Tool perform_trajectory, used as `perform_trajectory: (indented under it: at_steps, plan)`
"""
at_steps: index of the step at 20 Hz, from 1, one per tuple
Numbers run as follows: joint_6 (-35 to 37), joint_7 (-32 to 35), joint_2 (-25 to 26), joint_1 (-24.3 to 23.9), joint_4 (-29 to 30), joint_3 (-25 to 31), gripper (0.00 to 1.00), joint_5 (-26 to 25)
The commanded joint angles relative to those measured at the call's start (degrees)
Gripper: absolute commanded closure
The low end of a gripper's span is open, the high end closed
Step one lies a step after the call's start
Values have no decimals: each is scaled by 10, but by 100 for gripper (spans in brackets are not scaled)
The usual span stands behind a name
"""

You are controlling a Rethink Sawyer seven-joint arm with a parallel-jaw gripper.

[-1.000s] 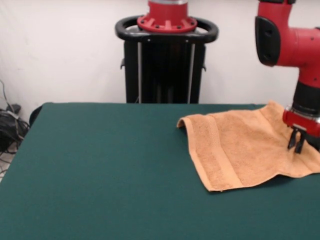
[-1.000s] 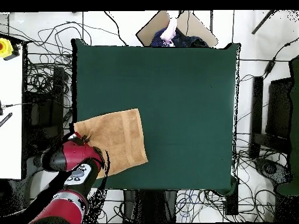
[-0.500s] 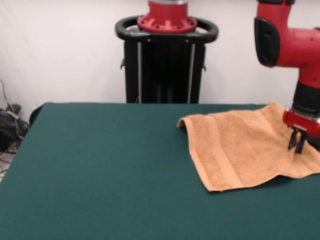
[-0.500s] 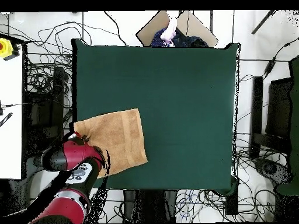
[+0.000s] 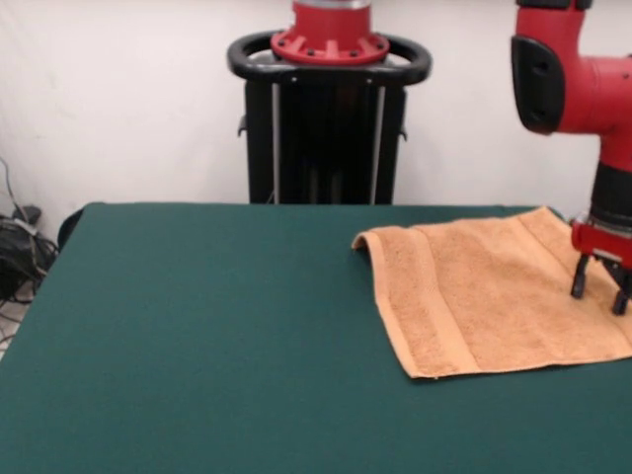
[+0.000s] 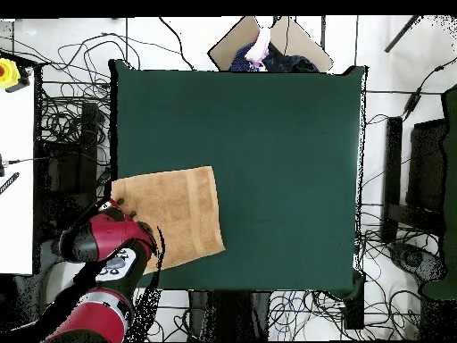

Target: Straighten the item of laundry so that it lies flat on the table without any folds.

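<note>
The large rectangular table with a dark green felt-like top point(image 5: 197, 336) fills most of the front view, and the black pedestal with a red base ring point(image 5: 329, 109) stands behind its far edge. The red and black robot arm point(image 5: 583, 94) comes down at the right edge of that view. The peach terry-cloth towel with a woven band point(image 5: 484, 291) lies spread on the table's right part, near the far edge; in the overhead view it sits at the lower left corner point(image 6: 174, 214). The small black gripper point(image 5: 598, 289) stands over the towel's right margin, its two fingers parted with a clear gap and gripping nothing.
</note>
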Motion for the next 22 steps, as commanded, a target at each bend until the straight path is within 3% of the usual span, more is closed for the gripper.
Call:
perform_trajectory:
  at_steps: [1,9,16,22]
  plan:
    - [-44,56,87,21,-51,57,0,8]
    - [-45,61,77,-1,-8,60,0,-7]
    - [-123,61,62,-49,83,49,0,-88]
    - [-131,70,-11,-117,176,56,0,-154]
